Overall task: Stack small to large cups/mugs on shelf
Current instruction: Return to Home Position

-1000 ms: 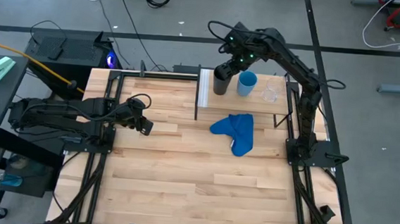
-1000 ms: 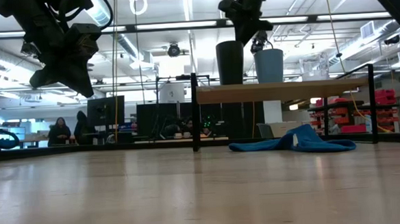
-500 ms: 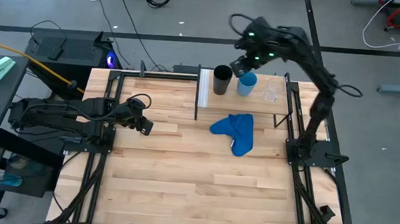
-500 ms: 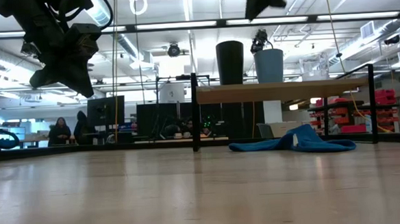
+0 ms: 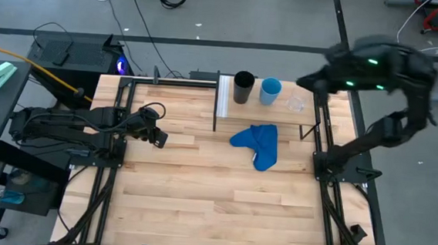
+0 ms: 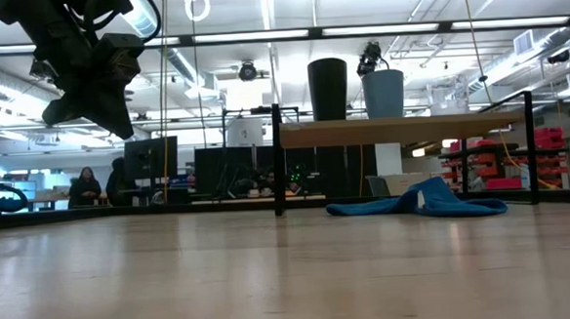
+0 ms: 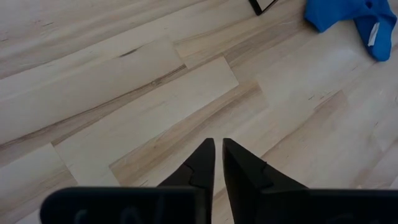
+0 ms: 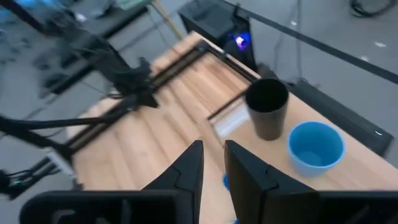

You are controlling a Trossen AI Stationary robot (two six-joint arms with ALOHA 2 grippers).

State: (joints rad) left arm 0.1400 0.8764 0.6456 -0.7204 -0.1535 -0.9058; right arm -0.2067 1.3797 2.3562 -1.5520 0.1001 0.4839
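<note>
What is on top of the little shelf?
Three cups stand in a row on the shelf: a black cup, a blue cup and a small clear glass. The black and blue cups look empty. The blue cloth lies on the table, not the shelf.

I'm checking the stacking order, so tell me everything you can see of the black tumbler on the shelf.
The black tumbler is a tall, handleless, matte dark cup, slightly tapered, standing upright with its mouth open. It sits near the left end of the pale wooden shelf, beside the blue cup without touching it. Nothing is nested in it, and no gripper touches it.
</note>
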